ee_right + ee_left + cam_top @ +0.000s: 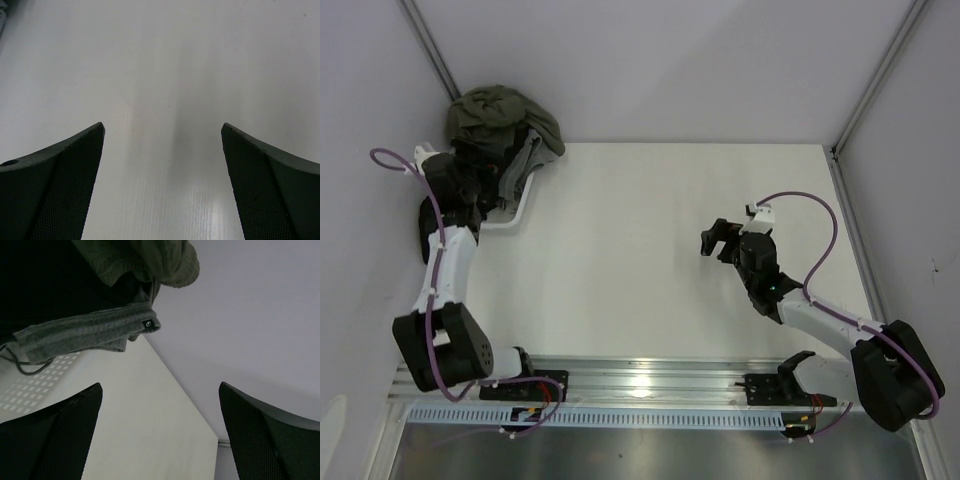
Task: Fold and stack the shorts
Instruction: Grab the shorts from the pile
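Note:
The olive-green shorts (pixel 505 115) lie bunched on top of a pile in the white basket (pixel 523 212) at the far left corner. In the left wrist view the olive shorts (pixel 150 260) hang over a grey waistband (pixel 90 332) with a cord. Black cloth (pixel 40 280) lies behind it; no white marks show on it. My left gripper (pixel 492 185) is open and empty just in front of the pile, also seen in the left wrist view (pixel 160 385). My right gripper (pixel 720 240) is open and empty above the bare table, as in the right wrist view (pixel 162 126).
The basket's perforated white wall (pixel 35 385) is close to my left fingers. Grey walls enclose the white table (pixel 640 250) at the back and both sides. A metal rail (pixel 640 385) with the arm bases runs along the near edge.

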You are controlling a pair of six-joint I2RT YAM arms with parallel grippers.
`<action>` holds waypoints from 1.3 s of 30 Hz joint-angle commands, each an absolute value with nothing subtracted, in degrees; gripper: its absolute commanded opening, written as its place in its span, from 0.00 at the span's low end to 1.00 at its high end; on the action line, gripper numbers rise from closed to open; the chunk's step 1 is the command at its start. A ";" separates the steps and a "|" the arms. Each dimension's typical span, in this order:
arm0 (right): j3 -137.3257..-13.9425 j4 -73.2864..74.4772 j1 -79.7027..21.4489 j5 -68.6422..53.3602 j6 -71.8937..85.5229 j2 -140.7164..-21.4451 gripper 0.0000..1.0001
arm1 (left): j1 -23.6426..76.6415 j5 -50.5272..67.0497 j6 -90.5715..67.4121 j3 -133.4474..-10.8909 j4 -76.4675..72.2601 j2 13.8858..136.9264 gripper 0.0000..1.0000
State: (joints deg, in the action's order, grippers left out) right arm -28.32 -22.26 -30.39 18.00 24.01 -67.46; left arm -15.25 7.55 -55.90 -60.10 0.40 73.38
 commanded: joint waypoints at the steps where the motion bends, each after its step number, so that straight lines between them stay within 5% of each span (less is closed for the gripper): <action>1: -28.04 -25.49 -29.45 15.74 25.22 -66.44 1.00 | -15.73 12.31 -60.91 -68.35 -5.01 78.12 0.99; 11: -28.83 -23.29 -28.21 15.38 26.37 -66.71 1.00 | -15.73 3.87 -67.24 -79.88 -8.53 92.45 0.99; 34: -27.69 -22.76 -24.87 13.36 28.30 -65.48 0.99 | -12.83 -5.45 -67.41 -117.77 9.32 123.04 0.84; 36: -27.69 -22.68 -24.70 13.27 28.39 -65.65 0.99 | -12.83 -5.19 -67.76 -117.68 8.96 123.57 0.81; 39: -27.86 -22.50 -24.43 13.36 28.56 -65.92 1.00 | -12.57 -5.10 -67.50 -117.42 8.18 123.66 0.56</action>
State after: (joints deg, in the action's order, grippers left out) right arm -27.92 -21.50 -24.80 13.17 27.62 -66.81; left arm -13.10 -4.67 -67.13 -114.61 8.27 123.42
